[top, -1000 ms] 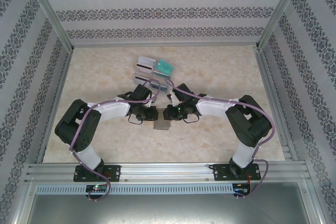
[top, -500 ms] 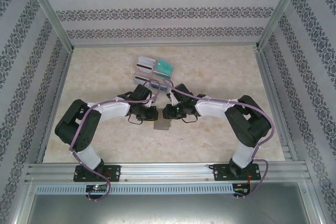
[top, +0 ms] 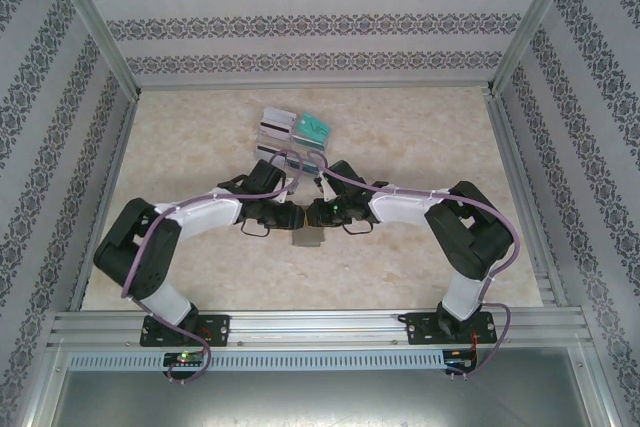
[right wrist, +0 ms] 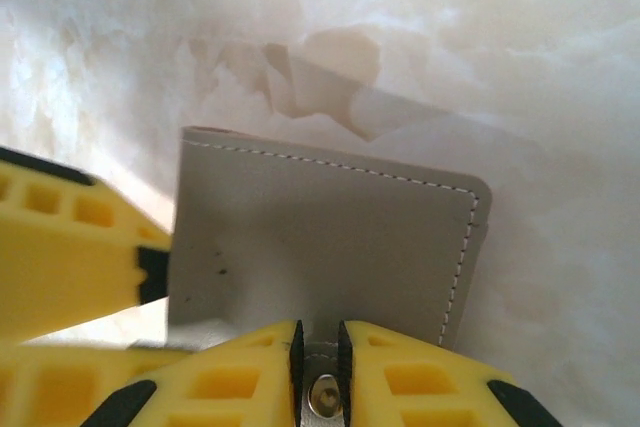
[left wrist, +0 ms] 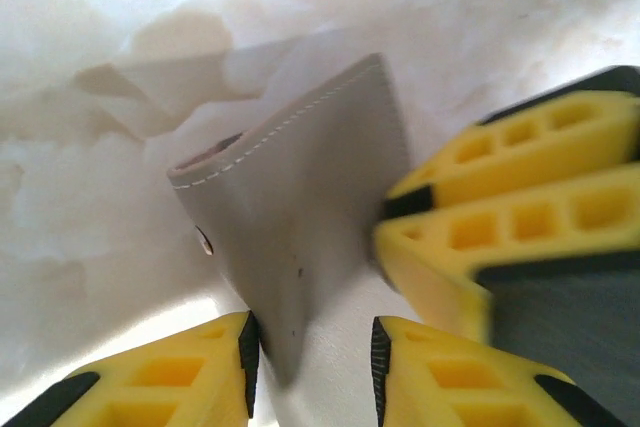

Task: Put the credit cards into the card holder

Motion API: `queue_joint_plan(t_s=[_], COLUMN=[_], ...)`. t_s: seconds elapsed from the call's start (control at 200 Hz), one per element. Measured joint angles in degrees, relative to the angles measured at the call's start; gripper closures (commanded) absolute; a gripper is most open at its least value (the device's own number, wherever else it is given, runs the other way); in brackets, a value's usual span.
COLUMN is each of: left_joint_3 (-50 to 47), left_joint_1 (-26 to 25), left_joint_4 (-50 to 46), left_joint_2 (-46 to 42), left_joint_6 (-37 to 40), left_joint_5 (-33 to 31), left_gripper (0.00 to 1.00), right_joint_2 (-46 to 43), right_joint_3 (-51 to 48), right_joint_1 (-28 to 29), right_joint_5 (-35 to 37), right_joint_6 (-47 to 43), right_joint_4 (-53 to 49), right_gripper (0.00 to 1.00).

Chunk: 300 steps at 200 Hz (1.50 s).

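Card holder (right wrist: pixel 330 237) lies shut on the table (top: pixel 420 147), between both arms. Right gripper (right wrist: pixel 318 347) is clamped on its snap tab (right wrist: pixel 322 397). Left gripper (left wrist: pixel 312 342) has its jaws parted around one edge, not squeezing. Opening step, I reckon. Next it needs the flap pulled open so the credit cards (top: pixel 314 128) can go in.

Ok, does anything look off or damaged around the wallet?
Nothing spilled. The card holder is shut, the right end effector pinching its snap tab, and its grey face carries a few small dark specks.
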Motion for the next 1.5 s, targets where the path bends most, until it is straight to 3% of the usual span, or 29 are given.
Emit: queue_joint_plan(t_s=[0.235,0.345,0.61,0.734,0.924,1.114,1.499], left_joint_3=[-0.81,-2.12,-2.82,-2.82,-2.58,-1.03,0.07], left_joint_1=[-0.02,-0.37,-0.68,-0.68,-0.63,-0.63,-0.57], left_joint_4=[1.79,2.69,2.43,1.51,0.74,-0.22,-0.52], left_joint_2=[-1.09,-0.59,0.00,-0.72,-4.37,-0.76,5.05], left_joint_6=[1.09,0.98,1.29,1.53,2.91,6.23,7.21], left_joint_5=[0.48,0.50,-1.25,-1.99,-1.95,-1.95,-0.46], left_gripper=[0.74,0.74,0.48,0.46,0.47,0.50,0.58], right_joint_2=[-0.02,-0.02,-3.78,-8.35,-9.81,-7.61,0.52], right_joint_3=[0.11,0.09,-1.33,-2.36,-0.33,0.70,-0.20], right_joint_1=[-0.02,-0.02,-1.40,-4.33,-5.90,-4.90,-6.45], right_joint_5=[-0.09,-0.44,-1.09,-1.84,-1.05,-1.16,-7.96], right_joint_6=[1.90,2.78,4.09,4.02,-0.59,-5.73,-6.27], right_joint_4=[0.48,0.66,1.33,0.98,-9.68,-16.98,-10.43], right_gripper=[0.79,0.79,0.76,0.72,0.65,0.60,0.63])
